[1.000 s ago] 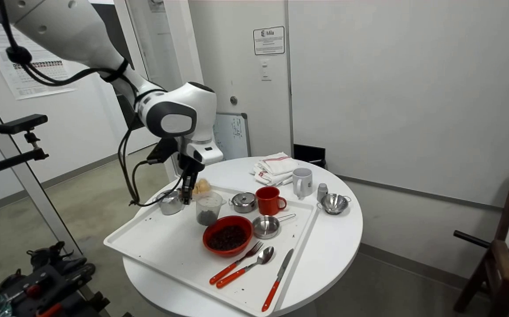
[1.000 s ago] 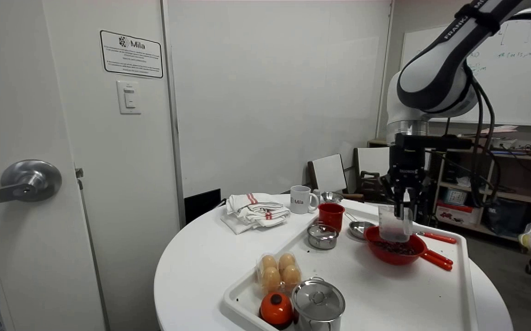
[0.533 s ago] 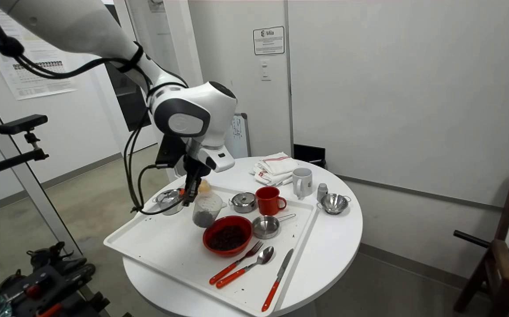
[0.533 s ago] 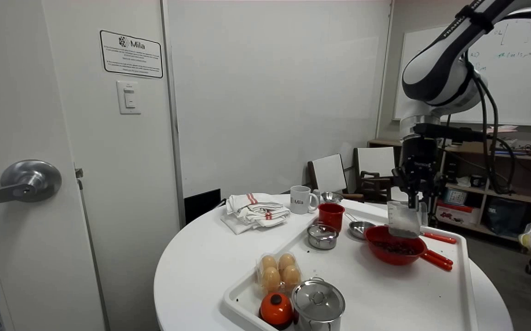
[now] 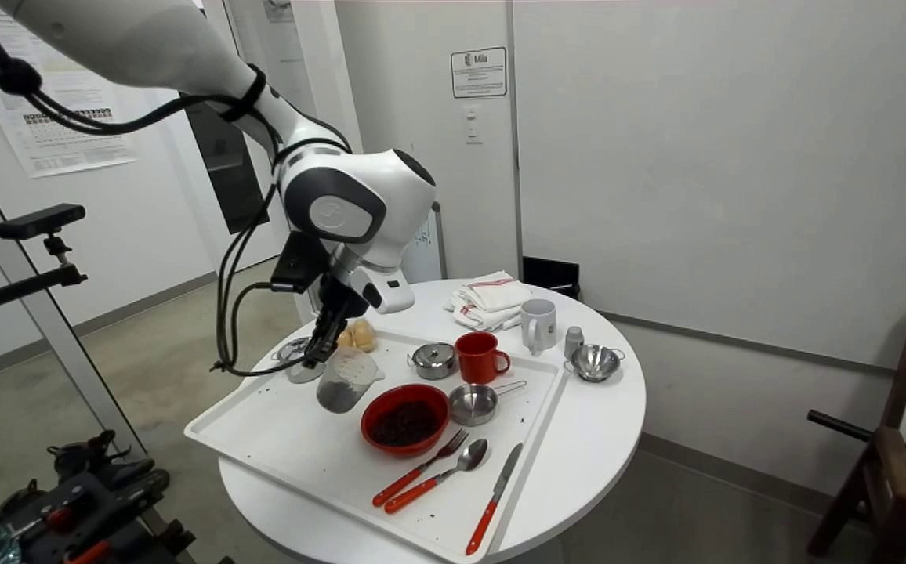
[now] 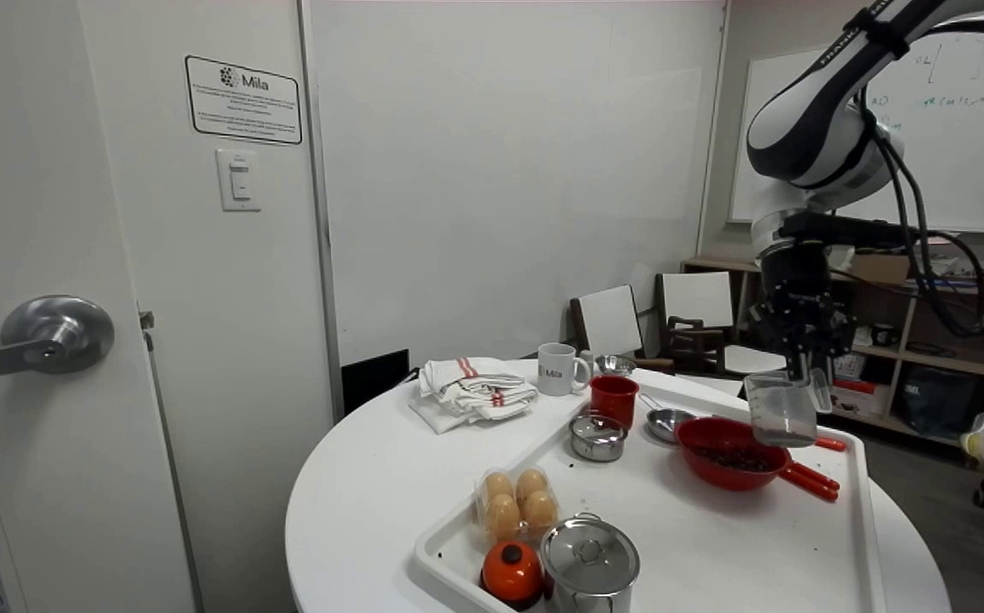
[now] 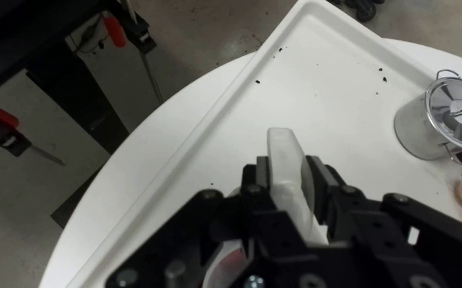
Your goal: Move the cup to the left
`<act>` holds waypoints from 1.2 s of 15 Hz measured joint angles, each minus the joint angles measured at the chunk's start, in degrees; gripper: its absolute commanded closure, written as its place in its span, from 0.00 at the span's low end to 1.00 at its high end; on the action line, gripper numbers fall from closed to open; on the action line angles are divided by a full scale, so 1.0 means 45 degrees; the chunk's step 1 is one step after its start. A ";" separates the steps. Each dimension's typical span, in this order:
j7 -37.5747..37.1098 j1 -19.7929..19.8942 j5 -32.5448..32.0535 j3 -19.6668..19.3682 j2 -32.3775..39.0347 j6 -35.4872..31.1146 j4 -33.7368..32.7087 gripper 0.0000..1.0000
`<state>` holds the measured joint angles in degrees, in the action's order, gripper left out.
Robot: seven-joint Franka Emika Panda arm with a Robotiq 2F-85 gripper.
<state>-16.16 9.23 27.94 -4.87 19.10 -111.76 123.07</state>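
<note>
The cup is a translucent plastic measuring cup, held in the air above the tray in both exterior views [image 5: 346, 380] [image 6: 781, 409]. It is tilted, and it looks darker toward its base in an exterior view. My gripper [image 5: 313, 359] is shut on the cup's handle, which stands between the two fingers [image 7: 289, 176] in the wrist view. The cup's body is mostly hidden behind the fingers there. The cup hangs close beside the red bowl [image 5: 406, 421], which holds dark bits; in an exterior view it overlaps the bowl's rim [image 6: 735, 481].
A white tray [image 5: 296, 446] lies on a round white table [image 5: 610, 439]. On it are a red mug [image 5: 478, 359], a small pan [image 5: 473, 403], a lidded pot [image 5: 433, 360], cutlery [image 5: 422, 470], eggs [image 6: 517, 502] and a steel pot [image 7: 435, 120]. A grey-white mug [image 5: 538, 323] stands behind.
My gripper has carried the cup away from the bowl: leftward in an exterior view where the bowl lies right of it, rightward in the opposite picture. The cup went from upright to tilted.
</note>
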 measured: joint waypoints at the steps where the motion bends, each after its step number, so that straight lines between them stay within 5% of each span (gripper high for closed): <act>1: -0.0371 0.0032 -0.0101 -0.0276 0.0000 0.0399 -0.0208 0.89; 8: -0.3105 0.0416 -0.0412 -0.1435 0.0231 0.2395 -0.2230 0.89; 14: -0.7475 -0.0784 -0.0936 -0.1272 0.0864 0.2038 -0.2818 0.89; 15: -0.8033 -0.0984 -0.0937 -0.1164 0.0990 0.1977 -0.2881 0.88; 16: -0.8376 -0.1143 -0.0907 -0.1049 0.1093 0.1857 -0.2925 0.74; 17: -0.8440 -0.1220 -0.0912 -0.0970 0.1150 0.1815 -0.2928 0.74; 18: -0.8439 -0.1230 -0.0912 -0.0950 0.1175 0.1815 -0.2926 0.89</act>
<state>-54.13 3.70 23.83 -9.14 24.39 -103.59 109.90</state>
